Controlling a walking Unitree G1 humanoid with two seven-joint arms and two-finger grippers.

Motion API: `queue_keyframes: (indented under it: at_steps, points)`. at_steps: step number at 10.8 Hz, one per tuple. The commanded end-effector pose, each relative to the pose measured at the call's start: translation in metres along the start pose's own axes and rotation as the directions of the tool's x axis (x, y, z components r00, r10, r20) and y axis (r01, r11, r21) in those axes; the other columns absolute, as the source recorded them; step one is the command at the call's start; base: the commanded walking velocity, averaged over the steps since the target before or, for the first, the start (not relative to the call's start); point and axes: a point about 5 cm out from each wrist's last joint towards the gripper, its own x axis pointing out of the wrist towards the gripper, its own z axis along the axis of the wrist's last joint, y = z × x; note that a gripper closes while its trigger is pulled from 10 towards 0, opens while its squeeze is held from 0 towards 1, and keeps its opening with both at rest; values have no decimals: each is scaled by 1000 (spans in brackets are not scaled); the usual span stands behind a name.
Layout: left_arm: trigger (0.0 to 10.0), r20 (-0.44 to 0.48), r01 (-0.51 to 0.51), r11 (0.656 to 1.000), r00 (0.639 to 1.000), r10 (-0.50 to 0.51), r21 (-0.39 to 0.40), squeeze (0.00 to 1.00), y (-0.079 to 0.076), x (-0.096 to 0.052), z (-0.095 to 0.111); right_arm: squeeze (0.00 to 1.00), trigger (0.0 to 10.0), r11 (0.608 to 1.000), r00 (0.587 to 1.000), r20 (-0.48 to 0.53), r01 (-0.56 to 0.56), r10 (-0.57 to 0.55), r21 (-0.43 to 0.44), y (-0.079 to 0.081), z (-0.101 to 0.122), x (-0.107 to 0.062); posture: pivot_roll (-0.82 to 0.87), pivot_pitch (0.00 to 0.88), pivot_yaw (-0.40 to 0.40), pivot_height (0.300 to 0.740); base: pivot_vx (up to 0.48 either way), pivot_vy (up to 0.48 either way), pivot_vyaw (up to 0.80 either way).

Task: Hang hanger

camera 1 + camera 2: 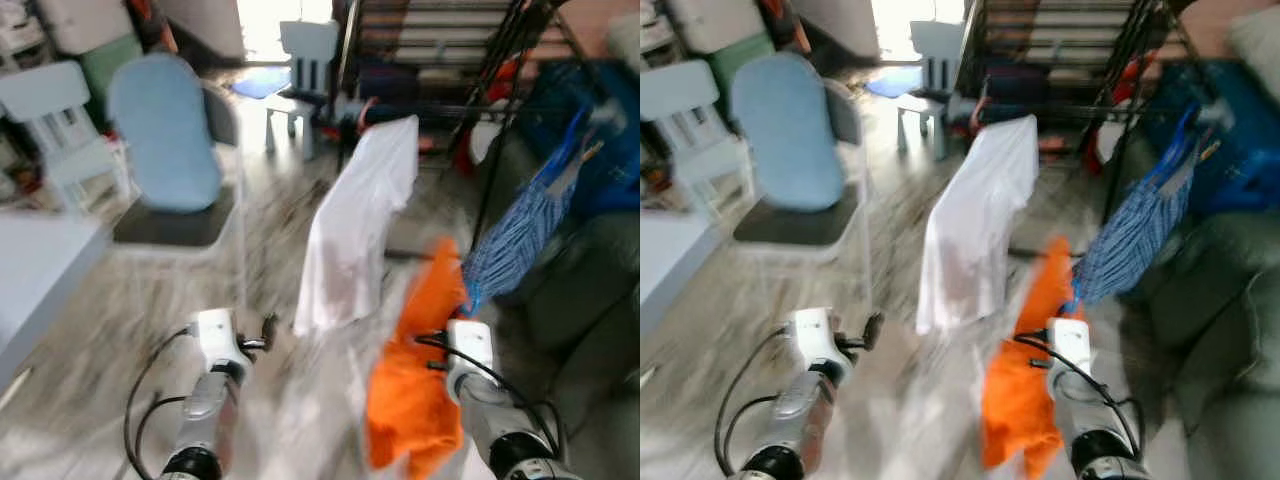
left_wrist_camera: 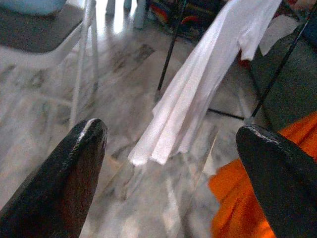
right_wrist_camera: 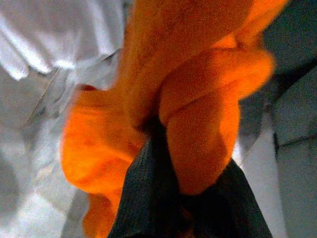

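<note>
My right gripper (image 3: 174, 184) is shut on a bunched orange garment (image 1: 415, 385), which hangs in front of my right arm low in the eye views. A white shirt (image 1: 355, 225) drapes over the black rail (image 1: 450, 108) of a clothes rack ahead. A blue striped garment (image 1: 520, 230) hangs further right on the rack. My left gripper (image 2: 171, 131) is open and holds nothing. It points at the floor below the white shirt's hem (image 2: 148, 156). The eye views are blurred.
A folding chair with a light blue back (image 1: 165, 130) stands ahead on the left, beside a white table edge (image 1: 40, 270). A small white chair (image 1: 305, 60) stands behind the rack. A grey sofa (image 1: 590, 290) is on the right. Marble floor (image 1: 270, 400) lies between my arms.
</note>
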Motion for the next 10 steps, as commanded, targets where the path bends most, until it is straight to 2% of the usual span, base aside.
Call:
queue_keyframes:
  at_steps: [1,5,7,10]
  points:
    - [10000,-5,-36,999,999,36,17,0,14,-3,2,0,10000,1000,999,46,-26,25,16,12,11,0,-137,0,35,740,458,0,0]
    - [10000,-18,-15,1000,1000,16,21,0,11,0,2,0,10000,999,998,59,-8,6,46,11,15,0,-147,0,55,740,458,0,0]
    - [10000,-18,-13,1000,1000,13,21,0,12,0,3,0,10000,998,997,77,8,-12,59,5,22,2,-150,0,60,740,456,0,0]
    - [10000,-24,-15,1000,1000,15,19,0,13,0,3,0,10000,998,992,121,33,-38,46,-4,38,4,-148,0,67,740,379,291,0]
